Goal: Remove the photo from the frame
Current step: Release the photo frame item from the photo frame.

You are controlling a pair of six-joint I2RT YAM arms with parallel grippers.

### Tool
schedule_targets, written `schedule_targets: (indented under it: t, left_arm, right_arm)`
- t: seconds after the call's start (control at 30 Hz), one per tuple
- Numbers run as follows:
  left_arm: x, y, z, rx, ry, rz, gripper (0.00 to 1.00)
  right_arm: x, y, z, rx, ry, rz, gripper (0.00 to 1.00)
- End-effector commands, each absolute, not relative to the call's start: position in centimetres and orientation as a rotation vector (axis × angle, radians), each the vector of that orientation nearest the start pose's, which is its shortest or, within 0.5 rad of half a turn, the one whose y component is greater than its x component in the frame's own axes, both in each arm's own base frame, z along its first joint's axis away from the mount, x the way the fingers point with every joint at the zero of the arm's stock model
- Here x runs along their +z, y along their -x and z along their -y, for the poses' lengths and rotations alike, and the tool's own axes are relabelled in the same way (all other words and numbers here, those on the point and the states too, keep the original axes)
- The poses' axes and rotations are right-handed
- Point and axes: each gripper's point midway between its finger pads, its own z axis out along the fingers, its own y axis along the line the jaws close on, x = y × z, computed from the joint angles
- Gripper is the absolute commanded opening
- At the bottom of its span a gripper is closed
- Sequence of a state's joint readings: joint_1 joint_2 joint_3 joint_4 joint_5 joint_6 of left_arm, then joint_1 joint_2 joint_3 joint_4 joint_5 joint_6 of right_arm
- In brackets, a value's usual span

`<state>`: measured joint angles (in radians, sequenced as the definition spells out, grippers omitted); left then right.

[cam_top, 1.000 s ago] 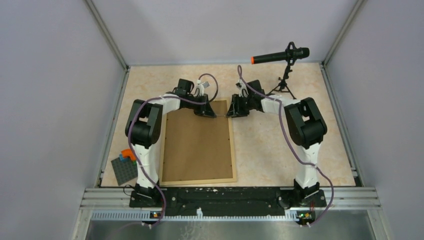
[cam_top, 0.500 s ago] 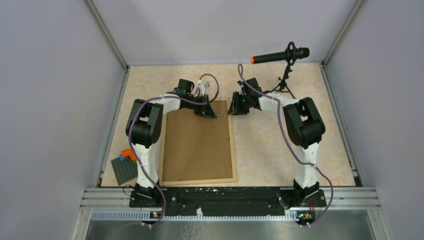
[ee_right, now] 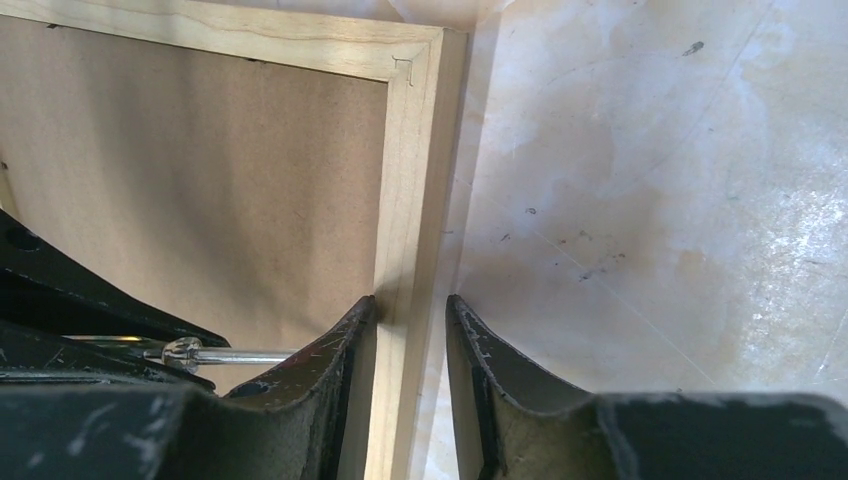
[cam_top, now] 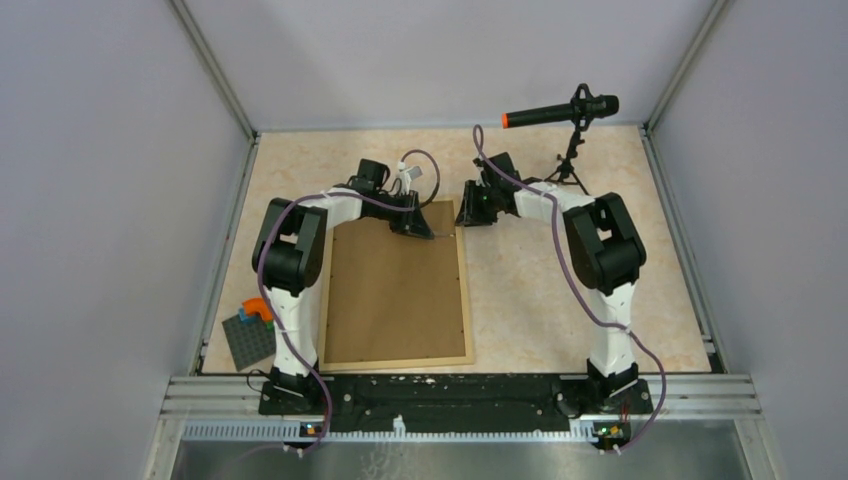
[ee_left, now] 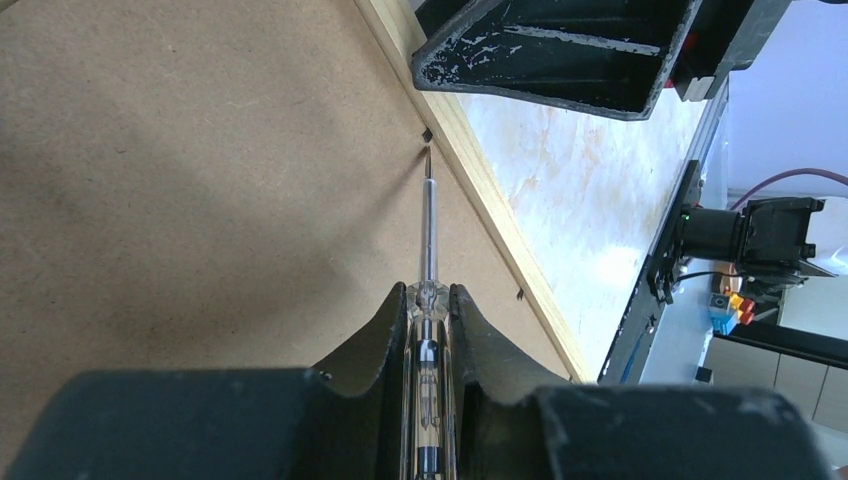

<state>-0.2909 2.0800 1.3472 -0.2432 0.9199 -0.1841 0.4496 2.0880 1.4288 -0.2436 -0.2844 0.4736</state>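
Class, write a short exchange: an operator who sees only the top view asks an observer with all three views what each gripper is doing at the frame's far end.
Operator: From above, is the left gripper holding anything?
Observer: Yes, a screwdriver, its tip at a small dark tab beside the frame rail.
Operator: And the right gripper?
Observer: Its fingers flank the rail near the corner, one over the backing board, one over the table. I cannot tell whether they are pinching it.
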Motion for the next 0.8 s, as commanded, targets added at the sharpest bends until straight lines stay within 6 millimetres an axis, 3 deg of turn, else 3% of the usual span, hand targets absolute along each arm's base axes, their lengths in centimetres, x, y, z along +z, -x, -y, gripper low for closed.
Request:
schedule_targets:
  t: [0.0,0.37,0.77]
  left_arm:
    - [4.4,-36.7,26.2,-1.346,-0.495,-2.485,0.0]
    - [3.1,-37.9,25.4,-1.311,-0.312,-2.553,0.0]
    - [2.8,-38.3,24.5,-1.335,-0.229,-2.567,0.0]
  right_arm:
    - [0.4,-40.7,-27.6,0.682,0.096,-2.656,0.3]
    - [-1.2,-39.1,-27.3,0.678,0.09,-2.715,0.12]
    - [-1.9,-38.7,-26.9,0.65,0.077,-2.741,0.02]
